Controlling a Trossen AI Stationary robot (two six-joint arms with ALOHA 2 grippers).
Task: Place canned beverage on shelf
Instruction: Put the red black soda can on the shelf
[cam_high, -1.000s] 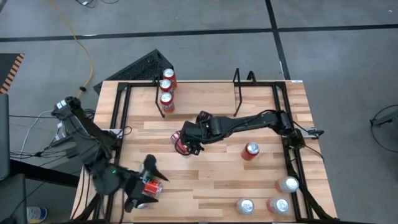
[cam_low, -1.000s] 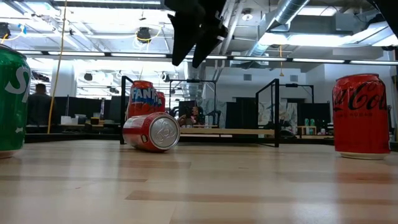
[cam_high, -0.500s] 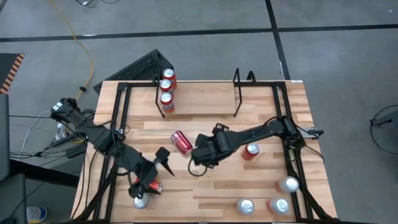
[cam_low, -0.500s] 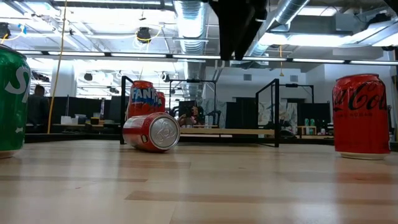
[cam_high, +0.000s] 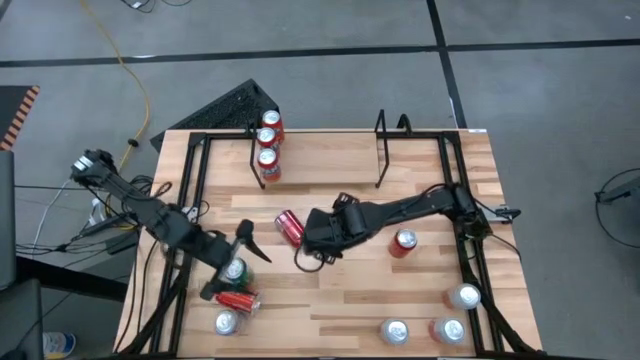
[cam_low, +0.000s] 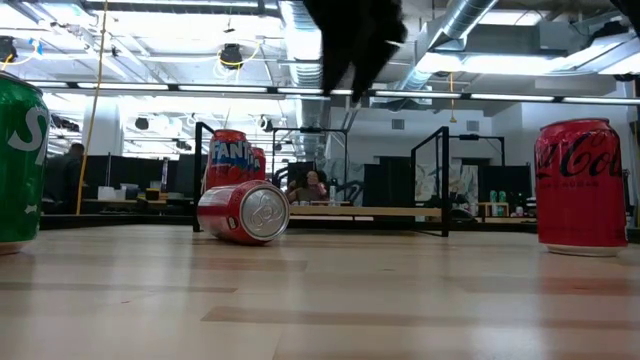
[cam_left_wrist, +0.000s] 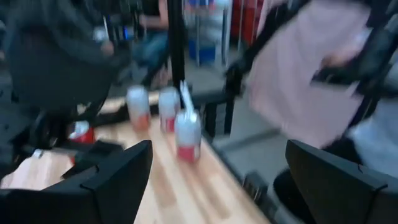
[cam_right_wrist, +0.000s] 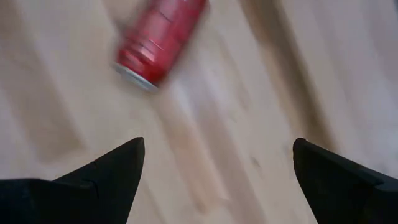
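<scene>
A red can (cam_high: 290, 227) lies on its side at mid-table, its end facing the low camera (cam_low: 243, 212). My right gripper (cam_high: 303, 238) hangs open just right of and above it, pointing steeply down; its wrist view shows the can (cam_right_wrist: 160, 40) ahead of the wide-spread fingers. The shelf (cam_high: 320, 185), a low black rod rack with upright end loops, stands at the far edge with three cans (cam_high: 267, 140) at its left end. My left gripper (cam_high: 236, 262) is open and level near the left front corner, over a green-topped can (cam_high: 235, 270), with nothing between its fingers (cam_left_wrist: 219, 149).
A second red can (cam_high: 237, 300) lies near the left front corner beside a silver-topped can (cam_high: 226, 322). An upright red can (cam_high: 404, 242) and three silver-topped cans (cam_high: 449, 330) stand at the right front. Black rails (cam_high: 190, 200) edge the table.
My left gripper has drawn back from the lying red can at the left front corner toward the far edge and tipped up to level, still open; the green-topped can now shows. My right gripper swung toward the table's right, then came partway back toward the mid-table can, which has not moved.
</scene>
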